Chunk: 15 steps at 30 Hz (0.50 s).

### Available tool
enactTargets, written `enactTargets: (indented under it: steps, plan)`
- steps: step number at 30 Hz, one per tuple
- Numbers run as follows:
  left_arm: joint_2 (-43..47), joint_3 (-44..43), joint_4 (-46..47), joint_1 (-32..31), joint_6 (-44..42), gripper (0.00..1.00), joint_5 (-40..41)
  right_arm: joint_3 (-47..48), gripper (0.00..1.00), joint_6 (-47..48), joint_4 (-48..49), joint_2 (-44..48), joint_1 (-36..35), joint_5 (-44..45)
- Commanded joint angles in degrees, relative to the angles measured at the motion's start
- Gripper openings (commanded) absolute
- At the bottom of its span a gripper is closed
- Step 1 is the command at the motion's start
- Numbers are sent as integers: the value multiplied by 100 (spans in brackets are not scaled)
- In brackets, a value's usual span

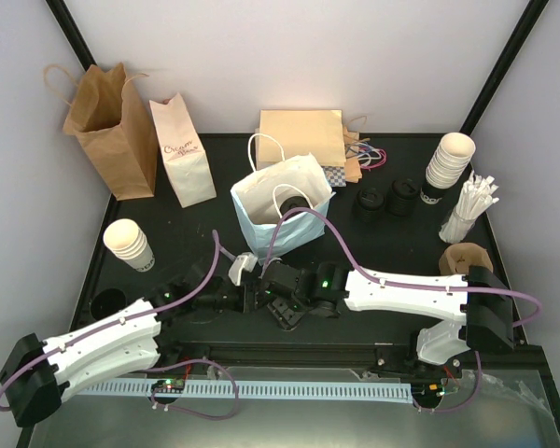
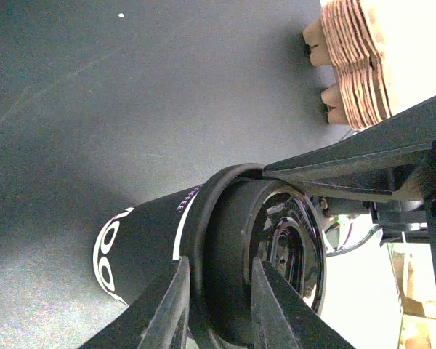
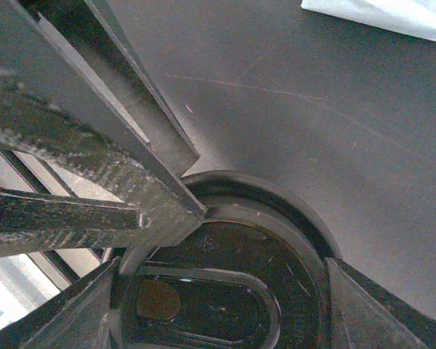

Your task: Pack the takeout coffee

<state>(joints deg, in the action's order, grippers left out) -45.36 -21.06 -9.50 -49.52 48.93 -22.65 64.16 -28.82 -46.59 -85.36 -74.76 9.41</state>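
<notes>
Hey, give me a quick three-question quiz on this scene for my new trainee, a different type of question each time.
1. True or false: the takeout coffee already sits inside the light blue bag.
2. Left of that bag in the top view stands: A) a stack of bare cups B) a kettle C) a milk jug.
3. Short answer: which gripper brackets the rim of the cup's black lid from the side?
Key: 1 false, it is outside the bag, between both grippers. 2 A. 3 the left gripper; the right gripper comes from above.
</notes>
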Motion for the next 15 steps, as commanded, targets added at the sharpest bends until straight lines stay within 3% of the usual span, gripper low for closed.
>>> enactTargets:
  steps: [1,15]
  plan:
    - [39,87,-450,-14,78,25,0,-486,65,-36,-534,-577,123,-20]
    - [301,303,-358,-1,215,24,-220,-510,65,4,-515,-620,124,-53]
